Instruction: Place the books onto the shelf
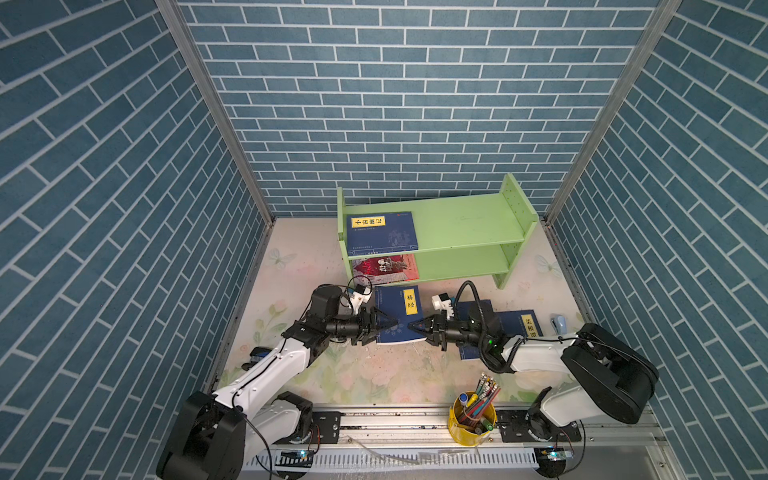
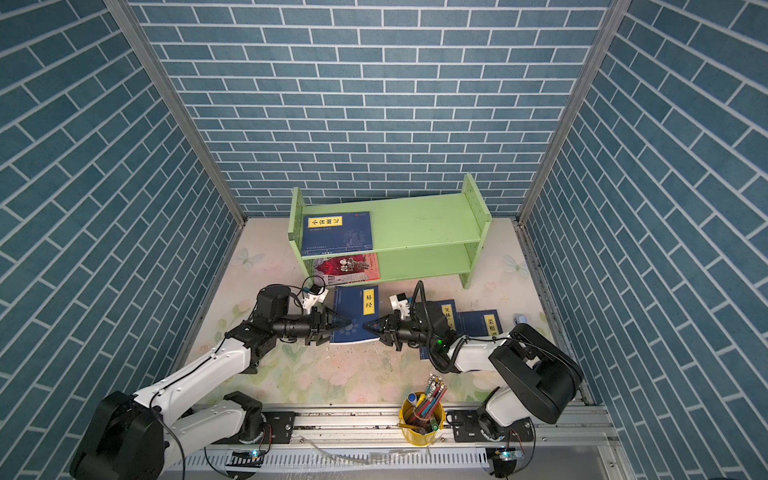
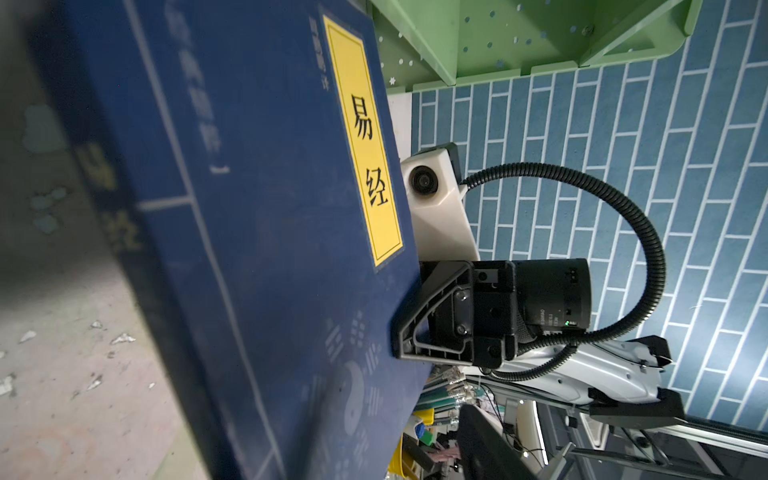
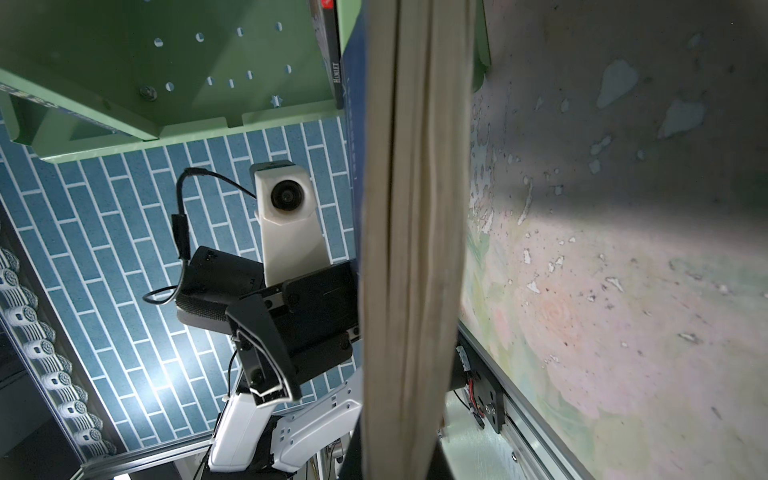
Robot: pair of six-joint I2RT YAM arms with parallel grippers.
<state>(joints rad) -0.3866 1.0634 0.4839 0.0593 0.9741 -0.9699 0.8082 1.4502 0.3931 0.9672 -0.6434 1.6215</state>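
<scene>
Where both arms meet at frame centre, navy book (image 1: 397, 309) spans between them, cover up. Right pincer (image 1: 412, 326) clamped on its right edge. Left pincer (image 1: 390, 325) jaws apart at its left edge. Book's far edge just short of shelf (image 1: 457, 226) lower front lip. Shelf left end: second navy book (image 1: 382, 232) on top tier, red book (image 1: 388, 268) on lower tier, bare green board to their right. Two more navy books (image 2: 478, 323) flat on table (image 1: 374, 374), right of centre, partly under right arm.

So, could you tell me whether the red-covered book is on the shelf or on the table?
On the shelf: the red-covered book lies flat on its lower tier, at the left end.
</scene>
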